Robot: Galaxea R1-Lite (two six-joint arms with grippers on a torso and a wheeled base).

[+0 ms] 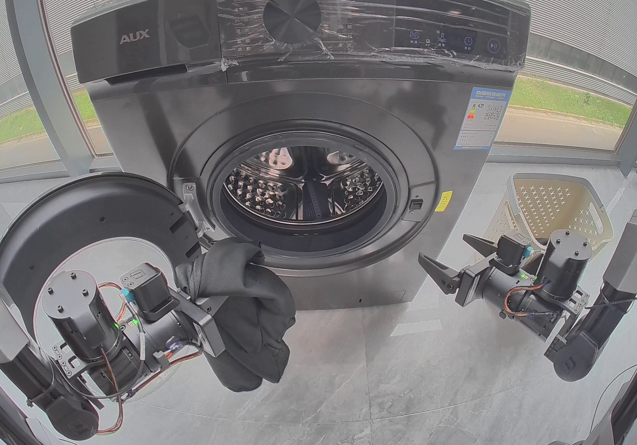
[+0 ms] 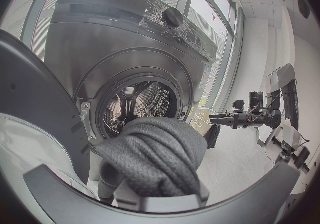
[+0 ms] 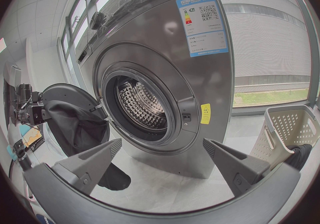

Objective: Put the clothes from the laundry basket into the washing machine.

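In the centre of the head view stands the washing machine point(image 1: 298, 101), a boxy front-loader in brushed grey metal; crinkled clear film is taped over its glossy black control panel point(image 1: 411, 18) and round dial point(image 1: 292, 15); the circular porthole gives onto a shiny steel drum point(image 1: 305, 191) studded with perforations. Its round door point(image 1: 86, 214) — dark rim, clear pane — stands swung wide at the lower left of the frame. A blue-edged label point(image 1: 482, 118) and a small yellow sticker point(image 1: 443, 201) sit on the front panel right of the porthole. At the right edge, beside the machine, the laundry basket point(image 1: 561, 179) rests on the floor point(image 1: 398, 373) of pale veined tile; it is cream plastic with pierced walls, and the right wrist view shows a dark cloth point(image 3: 300, 156) hanging over its rim.

At lower left, the left gripper point(image 1: 219, 317) is clamped on a dark grey garment point(image 1: 255, 313) of coarse knit, bunched and drooping in soft folds; its upper fold reaches the lower left lip of the porthole, outside the drum, between door and opening; whether it touches the rim cannot be told. That arm sits low, wrist aimed at the machine.

At lower right, the right gripper point(image 1: 458, 258) is spread wide and empty, pointing toward the machine's lower right corner — its arm bent low in front of the basket.
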